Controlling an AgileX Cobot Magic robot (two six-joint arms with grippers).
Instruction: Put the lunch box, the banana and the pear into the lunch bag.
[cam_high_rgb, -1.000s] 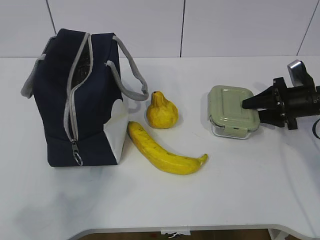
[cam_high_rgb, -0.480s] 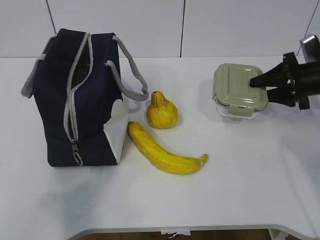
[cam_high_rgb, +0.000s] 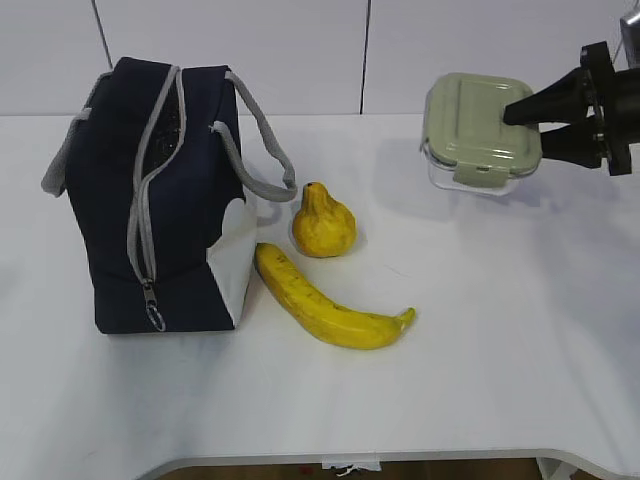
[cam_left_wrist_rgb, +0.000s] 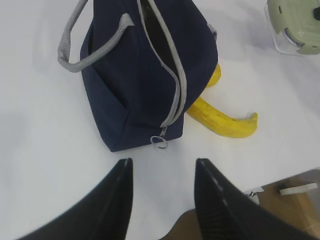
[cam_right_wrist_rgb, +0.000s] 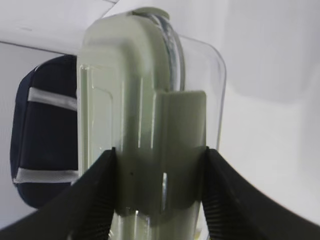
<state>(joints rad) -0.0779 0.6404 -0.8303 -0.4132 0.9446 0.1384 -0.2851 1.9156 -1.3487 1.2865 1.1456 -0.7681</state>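
My right gripper (cam_high_rgb: 528, 125) is shut on the lunch box (cam_high_rgb: 478, 132), a clear glass box with a sage-green lid, and holds it in the air at the far right; the right wrist view shows its fingers clamped on the box (cam_right_wrist_rgb: 150, 125). The navy lunch bag (cam_high_rgb: 160, 200) stands at the left with its grey zipper open; it also shows in the left wrist view (cam_left_wrist_rgb: 145, 75). The pear (cam_high_rgb: 322, 224) sits beside the bag, the banana (cam_high_rgb: 325, 303) lies in front of it. My left gripper (cam_left_wrist_rgb: 162, 167) is open and empty, high above the table.
The white table (cam_high_rgb: 500, 330) carries only these things. The bag's grey handles (cam_high_rgb: 262, 150) hang out toward the pear. The table's front edge (cam_high_rgb: 350, 458) is close below the banana. A white panelled wall stands behind.
My right gripper has lifted the lunch box off the table, moving it up and slightly back. The bag, pear and banana have not moved.
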